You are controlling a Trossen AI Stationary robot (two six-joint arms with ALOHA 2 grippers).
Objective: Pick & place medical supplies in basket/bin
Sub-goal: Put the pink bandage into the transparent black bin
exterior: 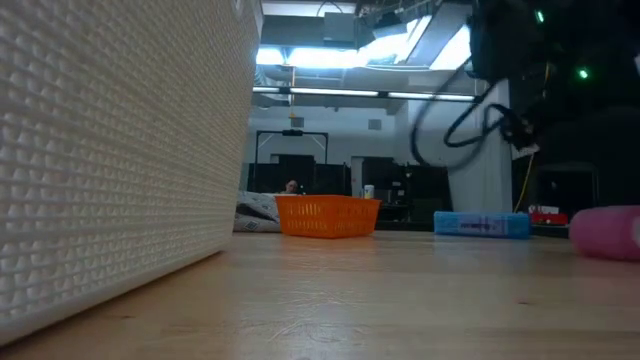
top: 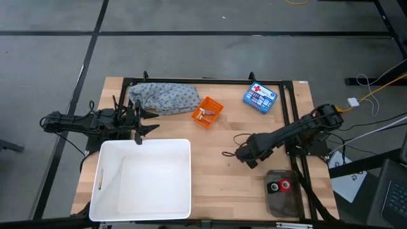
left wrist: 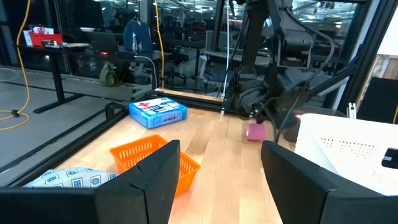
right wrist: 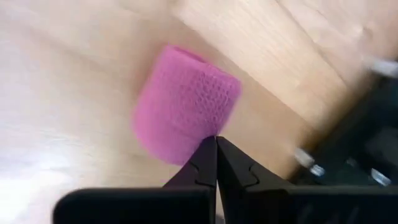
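Lying on its side on the table (top: pixel 216 178) just ahead of the right gripper (right wrist: pixel 216 144), whose jaws are pressed shut on nothing, the pink roll (right wrist: pixel 184 104) points its long axis away from them, so reaching looks underway and opening must come next, while the left gripper (left wrist: pixel 221 180) waits parted near the orange basket (top: pixel 208 112).

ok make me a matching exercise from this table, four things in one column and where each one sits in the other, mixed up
Things:
1. orange basket
2. pink roll
3. blue box
4. white tub

Places:
a. near side of the table, below the left gripper
b. far right part of the table
c. right at the tips of the shut right gripper
d. beside the grey patterned cloth

Pairs: 1-d, 2-c, 3-b, 4-a
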